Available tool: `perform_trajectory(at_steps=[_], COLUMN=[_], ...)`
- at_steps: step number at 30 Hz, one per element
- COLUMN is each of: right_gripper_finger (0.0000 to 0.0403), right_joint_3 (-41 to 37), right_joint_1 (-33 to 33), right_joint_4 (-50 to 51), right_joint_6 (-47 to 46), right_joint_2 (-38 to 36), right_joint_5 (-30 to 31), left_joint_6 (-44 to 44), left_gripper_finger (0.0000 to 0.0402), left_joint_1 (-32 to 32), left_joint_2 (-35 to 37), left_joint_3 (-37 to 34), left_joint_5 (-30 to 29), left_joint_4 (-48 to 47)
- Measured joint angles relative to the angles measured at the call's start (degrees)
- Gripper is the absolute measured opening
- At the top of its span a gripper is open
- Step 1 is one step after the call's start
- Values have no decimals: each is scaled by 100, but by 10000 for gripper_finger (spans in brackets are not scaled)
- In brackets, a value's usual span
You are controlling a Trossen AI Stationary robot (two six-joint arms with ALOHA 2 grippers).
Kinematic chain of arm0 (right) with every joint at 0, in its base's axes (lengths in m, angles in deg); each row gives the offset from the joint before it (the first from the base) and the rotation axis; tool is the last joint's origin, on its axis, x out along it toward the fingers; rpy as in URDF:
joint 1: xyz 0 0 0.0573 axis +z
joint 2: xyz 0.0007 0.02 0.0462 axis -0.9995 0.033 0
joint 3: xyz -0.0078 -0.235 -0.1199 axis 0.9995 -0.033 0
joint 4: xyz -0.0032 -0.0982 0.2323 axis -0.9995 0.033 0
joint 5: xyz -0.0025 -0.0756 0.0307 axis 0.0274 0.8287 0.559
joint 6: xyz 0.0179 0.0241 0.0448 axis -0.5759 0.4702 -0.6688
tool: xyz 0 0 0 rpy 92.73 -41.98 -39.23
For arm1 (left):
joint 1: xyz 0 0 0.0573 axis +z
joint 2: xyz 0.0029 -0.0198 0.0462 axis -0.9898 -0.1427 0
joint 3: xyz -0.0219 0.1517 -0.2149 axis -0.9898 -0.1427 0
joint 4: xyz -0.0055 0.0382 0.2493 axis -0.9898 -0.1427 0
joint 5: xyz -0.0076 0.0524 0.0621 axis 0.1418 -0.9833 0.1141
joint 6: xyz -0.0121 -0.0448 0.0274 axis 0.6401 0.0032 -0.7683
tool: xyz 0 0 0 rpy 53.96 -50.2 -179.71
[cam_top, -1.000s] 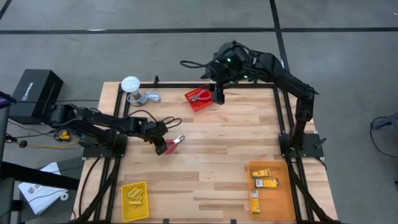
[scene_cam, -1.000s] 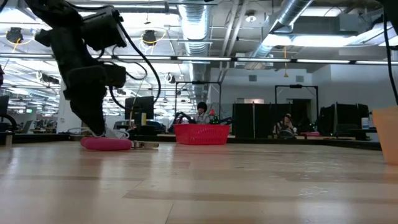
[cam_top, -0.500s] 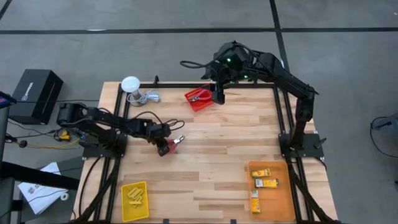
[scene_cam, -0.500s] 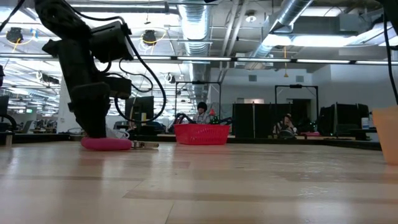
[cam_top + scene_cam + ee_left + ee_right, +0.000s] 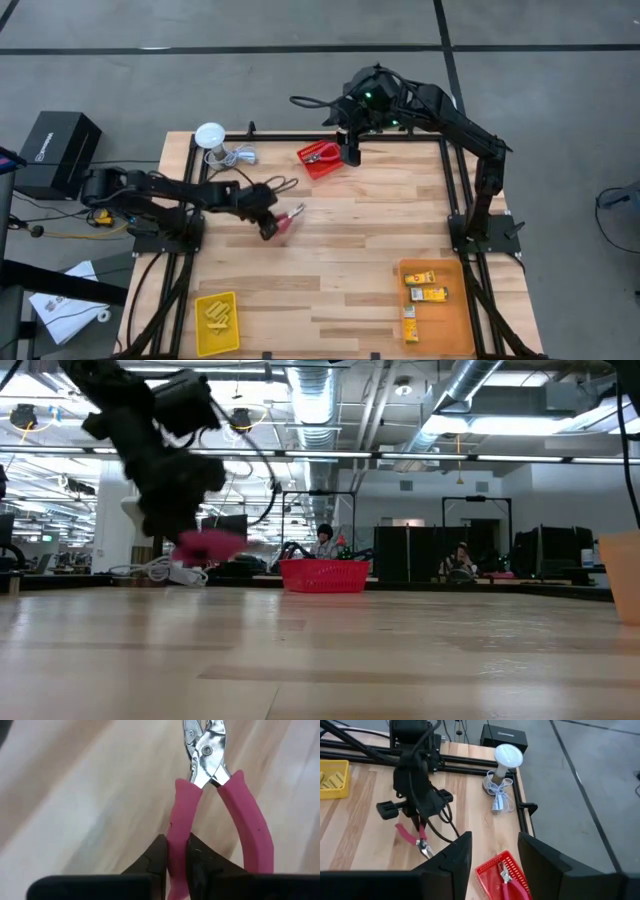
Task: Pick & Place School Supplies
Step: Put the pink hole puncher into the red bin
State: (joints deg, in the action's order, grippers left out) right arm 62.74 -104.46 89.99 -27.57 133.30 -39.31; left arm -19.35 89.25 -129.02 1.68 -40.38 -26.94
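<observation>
On the near edge of the wooden table (image 5: 340, 250), at about seven o'clock, a yellow bin (image 5: 217, 322) holds tiny yellow pieces (image 5: 217, 314). At about five o'clock an orange bin (image 5: 432, 295) holds small yellow-orange boxes (image 5: 424, 294) with green marks, lying close together. Toward the middle, at about ten o'clock from the table's centre, the left gripper (image 5: 271, 226) is clenched on one pink-red handle of the red-handled pliers-like tool (image 5: 210, 795). The left wrist view shows its two dark fingers (image 5: 157, 857) pinching that handle, while the other handle stands free beside it and the metal jaws point away from the wrist. In the low view the tool (image 5: 208, 545) hangs clear above the tabletop. At the far edge, at about twelve o'clock, a red bin (image 5: 321, 159) sits with another red-handled tool (image 5: 506, 881) lying inside it. The right gripper (image 5: 349, 154) hovers just beside that bin on its right, with its fingers (image 5: 451, 862) parted and nothing between them. At the far left corner, about eleven o'clock, a white round object with a cable (image 5: 212, 138) stands. In the room beyond the table, people (image 5: 325, 541) sit at desks.
</observation>
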Motion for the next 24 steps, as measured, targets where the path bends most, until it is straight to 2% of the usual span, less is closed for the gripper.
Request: perform_trajectory(at_steps=[4,8,16,24], right_gripper_finger=[152,152,151,150], right_joint_3=[0,2,4,4], right_joint_1=[-29,-32,-27,-27], right_joint_4=[-151,-296,-411,-395], right_joint_6=[-2,-2,-56,-154], right_joint_2=[0,-17,-20,-22], right_joint_5=[11,11,8,5], left_joint_6=[-228,-695,-1554,-2275], left_gripper_finger=[31,31,31,31], left_joint_1=[278,769,1873,2365], left_joint_2=[314,294,-607,-1874], left_joint_3=[355,692,1578,3027], left_joint_5=[-101,-163,201,638], left_joint_4=[61,19,153,204])
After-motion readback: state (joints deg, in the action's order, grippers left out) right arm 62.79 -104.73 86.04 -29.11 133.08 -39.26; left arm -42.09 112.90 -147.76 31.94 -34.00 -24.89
